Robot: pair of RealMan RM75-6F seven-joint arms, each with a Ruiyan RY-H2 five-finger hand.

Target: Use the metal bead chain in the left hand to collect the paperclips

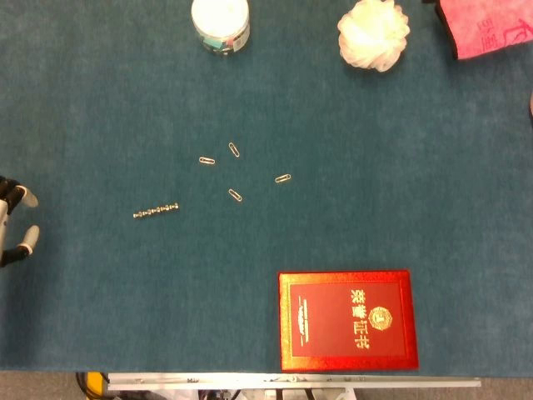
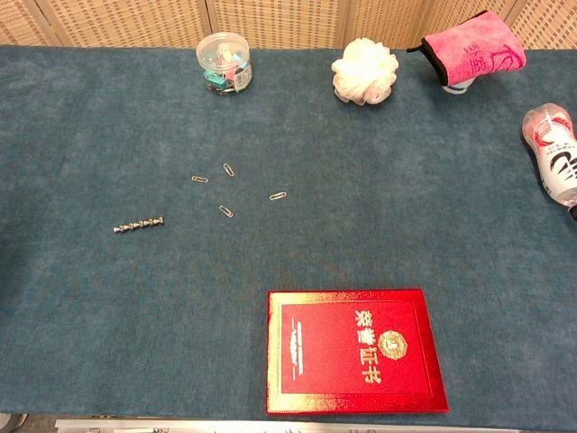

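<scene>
A short metal bead chain [image 1: 156,211] [image 2: 138,225] lies flat on the blue cloth, left of centre, with nothing touching it. Several silver paperclips lie scattered to its right: one [image 1: 206,160] [image 2: 199,179], another [image 1: 236,150] [image 2: 229,169], a third [image 1: 236,195] [image 2: 225,211], and one furthest right [image 1: 283,178] [image 2: 279,196]. My left hand [image 1: 15,223] shows only at the left edge of the head view, fingers apart, holding nothing, well left of the chain. My right hand appears in neither view.
A red certificate booklet [image 1: 348,320] [image 2: 355,350] lies near the front edge. At the back stand a clear round tub [image 1: 221,24] [image 2: 224,63], a white mesh sponge [image 1: 374,33] [image 2: 364,70] and a pink cloth [image 1: 487,25] [image 2: 473,56]. A bottle [image 2: 554,160] lies at the right.
</scene>
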